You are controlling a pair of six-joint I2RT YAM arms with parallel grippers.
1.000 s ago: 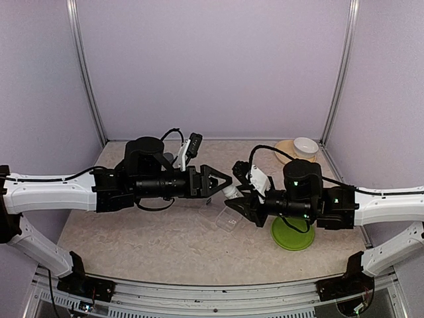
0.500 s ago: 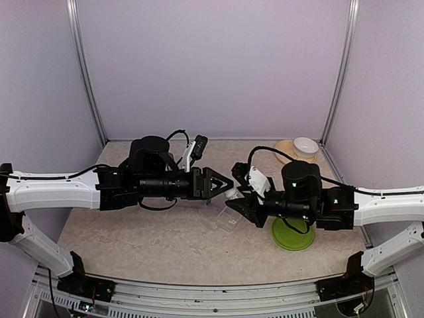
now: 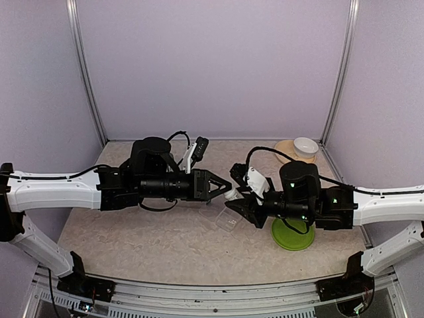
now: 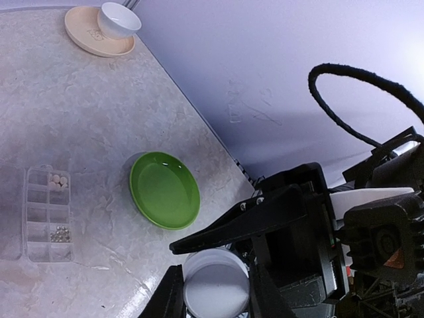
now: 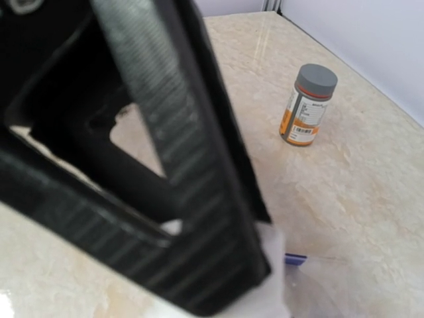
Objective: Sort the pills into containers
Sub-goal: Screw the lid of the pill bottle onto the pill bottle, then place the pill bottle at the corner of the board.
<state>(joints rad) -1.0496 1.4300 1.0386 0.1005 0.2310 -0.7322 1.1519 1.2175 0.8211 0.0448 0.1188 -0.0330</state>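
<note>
My right gripper (image 3: 234,199) is shut on a white pill bottle (image 3: 232,193), held above the table between the two arms. In the left wrist view the bottle's round white cap (image 4: 215,288) sits between my left gripper's (image 4: 213,293) two black fingers, which touch its sides. A finger of the right gripper crosses just above the cap. The clear pill box (image 4: 46,212) lies flat on the table with its lid open. One of its containers holds white pills (image 4: 58,179) and another holds small grey ones (image 4: 61,233). The right wrist view is mostly blocked by the left gripper's finger (image 5: 179,165).
A green plate (image 4: 164,190) lies right of the pill box. A white bowl (image 4: 119,18) on a beige saucer (image 4: 83,36) stands in the far right corner. An orange-labelled bottle with a grey cap (image 5: 306,105) stands upright on the table behind the left arm.
My left gripper has stayed beside the bottle and its jaws have narrowed from wide open onto the cap. The right arm has shifted only slightly.
</note>
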